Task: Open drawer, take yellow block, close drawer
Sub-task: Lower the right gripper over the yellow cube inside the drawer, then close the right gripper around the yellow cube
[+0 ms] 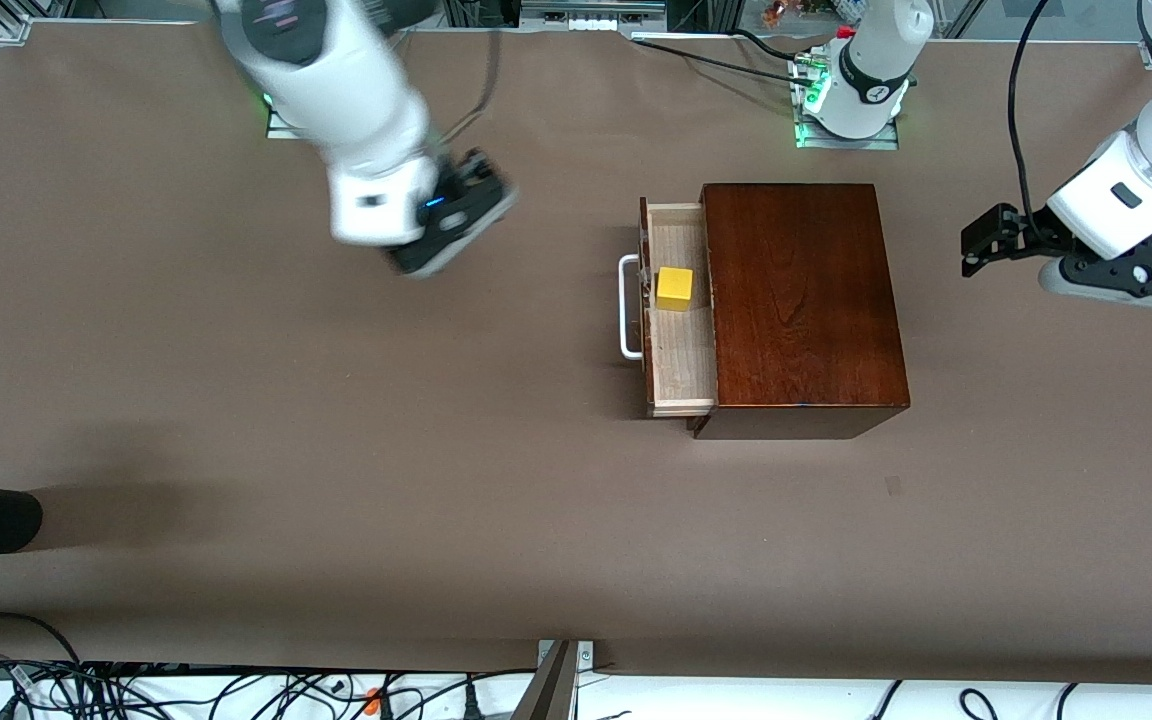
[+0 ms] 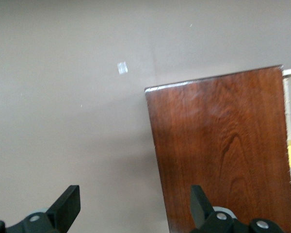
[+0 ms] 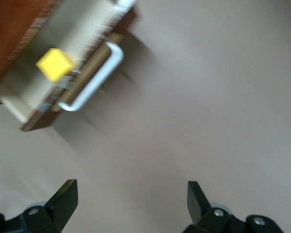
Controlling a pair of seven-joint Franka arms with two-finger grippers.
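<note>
Three cameras on one wooden box [image 1: 801, 300].

The front view looks down from high across the bench [image 1: 336, 450], taking in the whole box. The left wrist view looks down close over the box's lid [image 2: 218, 150] and bare bench beside it. The right wrist view looks down, near the drawer [image 3: 63, 73]. All three share the box and the yellow block [image 1: 675, 288].

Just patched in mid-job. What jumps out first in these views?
The yellow block sits in the pulled-out drawer of the dark wooden box. The open right gripper is over bare table toward the right arm's end; the open left gripper waits at the box's other end.
</note>
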